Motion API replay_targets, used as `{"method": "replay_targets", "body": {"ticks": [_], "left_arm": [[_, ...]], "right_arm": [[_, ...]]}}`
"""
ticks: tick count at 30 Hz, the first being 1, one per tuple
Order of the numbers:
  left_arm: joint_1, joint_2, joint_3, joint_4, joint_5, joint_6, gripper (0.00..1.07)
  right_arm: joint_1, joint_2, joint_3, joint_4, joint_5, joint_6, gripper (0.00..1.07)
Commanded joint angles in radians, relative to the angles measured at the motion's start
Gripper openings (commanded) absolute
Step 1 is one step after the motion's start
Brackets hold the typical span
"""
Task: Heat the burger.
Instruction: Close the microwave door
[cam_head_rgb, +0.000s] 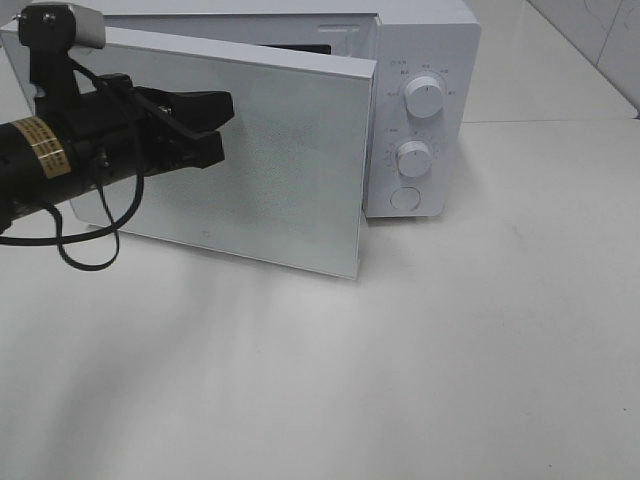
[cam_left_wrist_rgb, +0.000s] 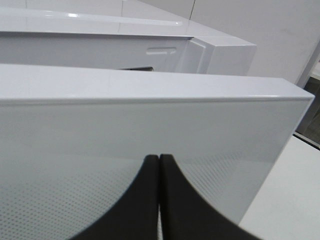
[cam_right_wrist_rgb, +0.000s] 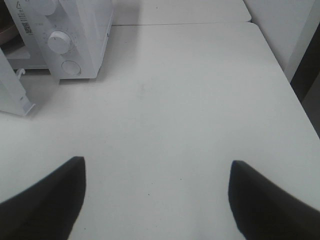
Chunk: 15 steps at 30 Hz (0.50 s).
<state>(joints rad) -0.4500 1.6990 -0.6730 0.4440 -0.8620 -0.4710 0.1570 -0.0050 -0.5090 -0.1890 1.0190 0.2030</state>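
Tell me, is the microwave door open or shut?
Partly open. The door angles out from the microwave, with a dark gap showing behind its top edge.

The burger is out of sight in every view. The white microwave (cam_head_rgb: 430, 45) stands upright on the table (cam_head_rgb: 480, 350). Its door (cam_head_rgb: 290, 160) is swung partly open, and two round knobs (cam_head_rgb: 424, 98) sit above a round button (cam_head_rgb: 405, 197) on its panel.

I have a plain white matte tabletop (cam_head_rgb: 450, 380) in view, carrying a white boxy microwave oven (cam_head_rgb: 430, 60) with two round dials. It stands toward the back, its door swung partly open.
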Motion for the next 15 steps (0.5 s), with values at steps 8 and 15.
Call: {"method": "replay_targets", "body": {"ticks": [8,15], "left_arm": [[-0.098,0.086,-0.113,-0.223,0.019,0.106,0.0],[-0.167,0.127,-0.185,-0.405,0.069,0.257,0.0]], "right_arm": [[-0.008,-0.025,0.005,-0.006,-0.011,-0.012,0.74],[-0.008,-0.025,0.005,-0.006,-0.011,-0.012,0.74]]}}
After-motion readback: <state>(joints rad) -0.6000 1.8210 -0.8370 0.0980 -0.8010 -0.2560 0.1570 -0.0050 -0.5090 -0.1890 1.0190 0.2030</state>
